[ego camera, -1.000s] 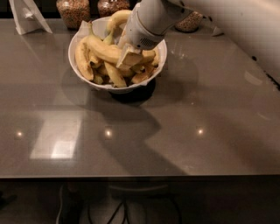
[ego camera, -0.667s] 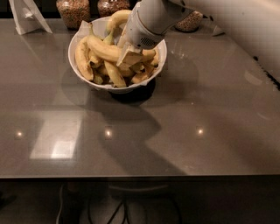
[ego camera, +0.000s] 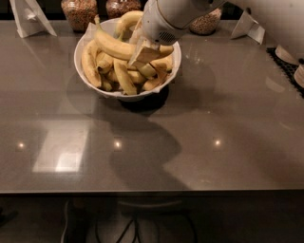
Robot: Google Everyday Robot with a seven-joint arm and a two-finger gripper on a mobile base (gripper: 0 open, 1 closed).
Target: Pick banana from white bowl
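Banana, long, gently curved and smooth yellow with a thin greenish-brown stem [ego camera: 114, 45], lies across the top of the heap in the wide, round, plain white bowl [ego camera: 124, 96]. Its stem points toward the bench's far left corner and its other end is near the bowl's right rim. In the camera view the bowl stands on the smooth grey-brown bench [ego camera: 228, 123] close to the far edge, a little left of the middle, just in front of two glass jars with brown contents [ego camera: 79, 12].

The pale two-finger claw [ego camera: 144, 54], at the end of a thick white arm [ego camera: 173, 16] reaching in from the far right corner, sits over the right-hand half of the banana. It looks closed on the fruit: one pale finger [ego camera: 147, 53] crosses the banana's near face, and the other is hidden behind.

The step in hand, as I judge it, is the lift out of the bowl. The hold is off-centre, so the long stem end may sag or swing; a slow, straight rise should help. A strongly arched yellow banana [ego camera: 124, 20] lies just behind, and short, stubby bananas [ego camera: 124, 78] lie underneath. The banana should therefore clear them and the rim before any sideways travel toward the bench's near edge. The squeeze should be firm but gentle, since smooth skin may slip.
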